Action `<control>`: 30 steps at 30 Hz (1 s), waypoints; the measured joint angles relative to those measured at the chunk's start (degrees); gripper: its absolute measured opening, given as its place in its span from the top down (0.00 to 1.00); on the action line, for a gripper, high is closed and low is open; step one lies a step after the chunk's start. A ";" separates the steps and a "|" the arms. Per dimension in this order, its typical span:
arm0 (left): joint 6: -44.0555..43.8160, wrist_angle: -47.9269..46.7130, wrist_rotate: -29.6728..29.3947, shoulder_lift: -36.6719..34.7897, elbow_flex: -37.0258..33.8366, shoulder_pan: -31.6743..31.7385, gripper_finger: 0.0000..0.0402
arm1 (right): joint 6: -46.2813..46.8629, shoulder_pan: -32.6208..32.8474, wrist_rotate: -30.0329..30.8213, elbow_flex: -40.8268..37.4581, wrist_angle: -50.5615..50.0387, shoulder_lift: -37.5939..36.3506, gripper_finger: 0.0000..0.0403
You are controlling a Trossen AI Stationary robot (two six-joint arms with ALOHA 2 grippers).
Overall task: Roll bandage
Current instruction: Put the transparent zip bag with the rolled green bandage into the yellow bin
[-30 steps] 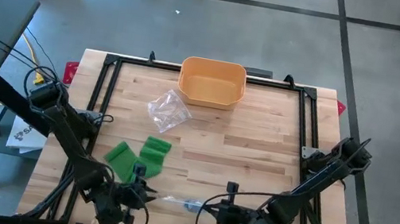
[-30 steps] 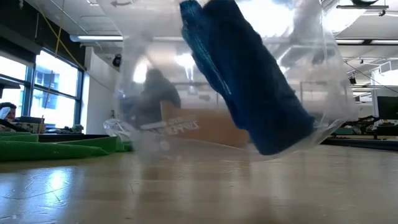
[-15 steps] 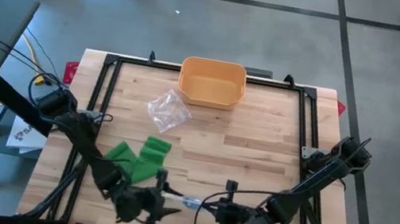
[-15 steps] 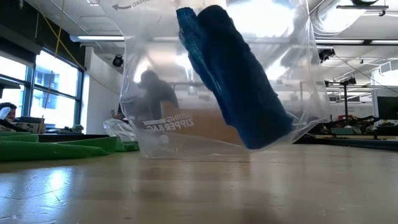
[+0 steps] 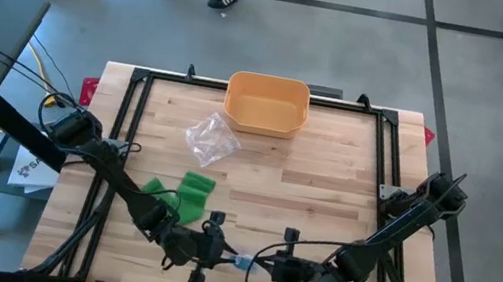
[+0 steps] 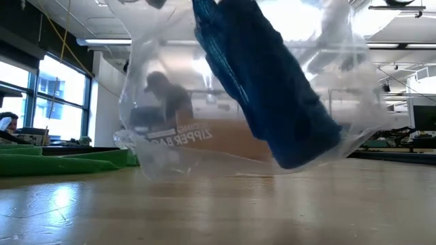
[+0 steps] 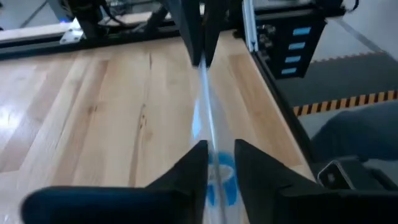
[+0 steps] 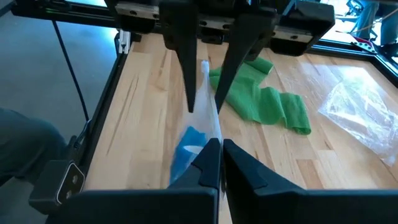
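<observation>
Right now both hands meet at the near edge of the counter (image 5: 329, 163), with a clear zipper bag (image 6: 231, 88) strung between them. That bag hangs just above the wood, and inside it sits a blue rolled bandage (image 6: 266, 82), tilted, its lower end down near the bag's bottom corner. Over on the right, the right hand (image 8: 219, 152) has its fingers pinched tight on one edge of the bag, the plastic squeezed flat between the two dark tips. Facing it, the left hand (image 7: 219, 163) sits at the other edge, its fingers standing a little apart on either side of the plastic film; whether they actually clamp it, I cannot tell. From above, the left hand (image 5: 206, 248) and right hand (image 5: 284, 268) are close together, the bag showing as a thin bright sliver between them. Just behind the left arm lies loose green bandage (image 5: 180, 194), crumpled on the wood, and the right wrist camera catches the same green bandage (image 8: 264, 96) spread beyond the hands. Further back rests an empty crumpled plastic bag (image 5: 210, 140), and at the far edge stands an orange bin (image 5: 266, 104), touching nothing else.
</observation>
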 joint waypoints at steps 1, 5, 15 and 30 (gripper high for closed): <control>0.04 -0.69 -0.06 0.02 0.00 0.00 0.85 | 0.00 0.00 0.00 0.00 0.00 0.00 1.00; -1.23 -1.36 -1.83 0.04 0.00 0.20 0.98 | 0.55 0.32 -0.04 0.00 -0.49 -0.28 0.98; -12.68 -29.46 -7.54 -0.83 13.38 8.77 1.00 | 15.63 4.92 0.52 0.00 -14.57 -8.94 0.75; -9.59 -34.15 -0.83 -5.32 20.36 53.39 1.00 | 18.49 11.10 10.49 0.00 -15.07 -6.23 0.73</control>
